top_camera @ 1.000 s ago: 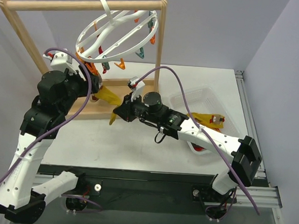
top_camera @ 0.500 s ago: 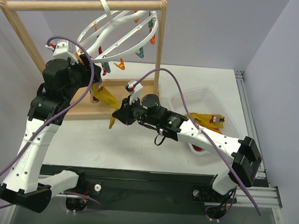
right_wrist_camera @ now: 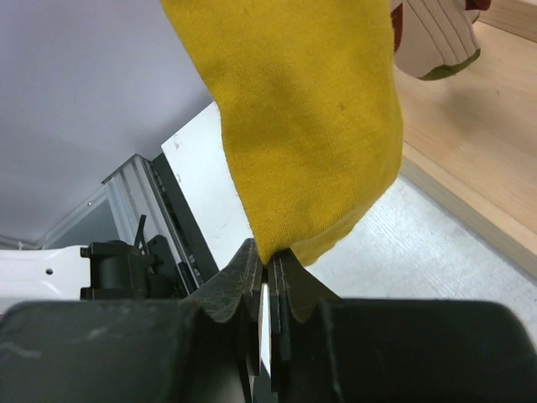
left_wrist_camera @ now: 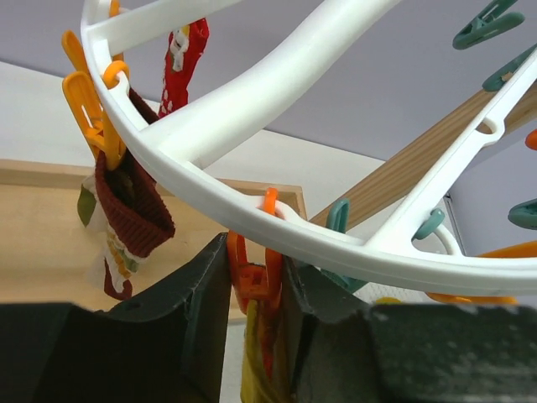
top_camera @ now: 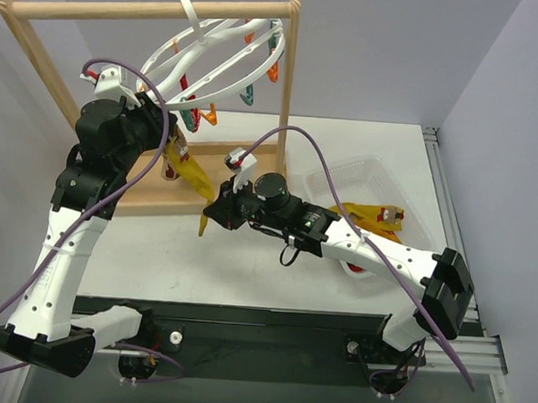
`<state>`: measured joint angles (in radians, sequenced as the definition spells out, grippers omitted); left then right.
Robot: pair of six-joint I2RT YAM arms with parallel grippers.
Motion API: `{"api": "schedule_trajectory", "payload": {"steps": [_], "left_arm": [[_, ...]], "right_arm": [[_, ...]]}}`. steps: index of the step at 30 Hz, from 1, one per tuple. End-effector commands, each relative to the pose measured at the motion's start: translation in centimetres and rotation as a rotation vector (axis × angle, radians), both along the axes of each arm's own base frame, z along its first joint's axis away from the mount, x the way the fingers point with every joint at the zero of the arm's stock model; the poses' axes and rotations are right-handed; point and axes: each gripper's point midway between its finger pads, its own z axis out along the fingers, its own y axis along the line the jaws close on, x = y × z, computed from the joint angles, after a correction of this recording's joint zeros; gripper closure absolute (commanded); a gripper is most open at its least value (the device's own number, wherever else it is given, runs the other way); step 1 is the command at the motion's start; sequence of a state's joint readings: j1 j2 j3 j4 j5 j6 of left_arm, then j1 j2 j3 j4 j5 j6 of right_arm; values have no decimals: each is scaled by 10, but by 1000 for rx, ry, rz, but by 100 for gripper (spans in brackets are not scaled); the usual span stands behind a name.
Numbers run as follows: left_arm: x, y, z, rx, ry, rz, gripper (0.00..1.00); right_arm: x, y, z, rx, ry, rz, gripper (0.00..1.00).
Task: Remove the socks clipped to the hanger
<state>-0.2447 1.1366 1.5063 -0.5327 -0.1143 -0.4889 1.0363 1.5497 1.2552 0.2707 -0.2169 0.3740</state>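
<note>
The white ring hanger [top_camera: 226, 36] hangs tilted from the wooden rack. My left gripper [top_camera: 172, 147] [left_wrist_camera: 254, 262] is just under its rim, jaws shut on an orange clip [left_wrist_camera: 250, 284] that holds a mustard yellow sock [top_camera: 190, 173] [left_wrist_camera: 252, 369]. That sock [right_wrist_camera: 306, 126] stretches down to my right gripper [top_camera: 212, 214] [right_wrist_camera: 270, 259], which is shut on its lower edge. A brown sock [left_wrist_camera: 134, 220] and a red sock with white pattern [left_wrist_camera: 181, 65] hang from orange clips further along the ring.
The wooden rack's top bar [top_camera: 125, 11] and base board [top_camera: 164, 201] frame the hanger. A clear basket [top_camera: 348, 175] at the right holds a yellow sock [top_camera: 370, 214] and a red one [top_camera: 357, 267]. Teal clips [left_wrist_camera: 485, 23] hang empty. A striped sock [right_wrist_camera: 432, 34] hangs over the base board.
My left gripper rose to the hanger's rim and its jaws closed onto the orange clip. The hanger tipped slightly. My right gripper kept its hold on the yellow sock.
</note>
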Motion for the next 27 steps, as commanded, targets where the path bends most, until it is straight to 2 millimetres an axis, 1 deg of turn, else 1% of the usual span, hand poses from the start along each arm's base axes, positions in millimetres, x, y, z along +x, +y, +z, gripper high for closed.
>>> {"api": "schedule_trajectory", "payload": {"steps": [1,2,4,5,6,8,11,12,14,15,16,17,19,20,21,22,23,24,25,26,27], "left_arm": [[2,-2,38,-30,-122,-20,73],[2,-3,39,-28,-126,-25,80],[0,-5,38,-25,-125,-36,91],[-1,-4,37,-14,-125,-39,96],[-1,-4,36,-8,-121,-39,100],[-3,-2,33,1,-111,-34,100],[-5,-2,30,5,-104,-36,100],[-5,-2,31,4,-109,-37,100],[-8,-3,33,-1,-116,-43,100],[-9,-3,32,0,-114,-46,100],[-10,-2,34,-1,-120,-45,100],[-12,-2,35,0,-122,-46,100],[-14,-3,36,-2,-125,-52,100],[-15,-4,38,-2,-133,-61,100],[-16,-7,38,-4,-134,-80,100],[-17,-9,38,-4,-137,-92,100],[-18,-12,40,-6,-146,-106,100],[-17,-13,38,-3,-146,-112,100],[-20,-19,39,-7,-150,-147,100],[-20,-20,40,-8,-154,-155,100],[-21,-22,41,-10,-157,-167,100]], "right_arm": [[-6,-13,35,70,-52,-23,100],[-6,-16,30,62,-49,-29,100],[-6,-23,33,65,-54,-54,100],[-6,-27,26,53,-45,-62,100],[-7,-33,31,59,-51,-74,100],[-4,-41,28,49,-54,-103,100],[-1,-58,22,35,-47,-155,100],[0,-67,18,33,-41,-170,100],[7,-81,15,38,-20,-217,100],[8,-89,18,51,-15,-235,100],[15,-100,10,40,-3,-268,100],[16,-111,11,50,10,-294,100],[24,-131,3,31,28,-360,100],[32,-149,4,32,48,-417,100],[40,-164,2,27,53,-474,100],[43,-175,0,22,65,-504,100],[54,-197,-5,3,87,-570,100],[57,-210,0,17,97,-606,100],[59,-220,-1,13,111,-629,100],[61,-237,-5,-14,134,-674,100],[69,-254,-7,-15,154,-715,100]]}}
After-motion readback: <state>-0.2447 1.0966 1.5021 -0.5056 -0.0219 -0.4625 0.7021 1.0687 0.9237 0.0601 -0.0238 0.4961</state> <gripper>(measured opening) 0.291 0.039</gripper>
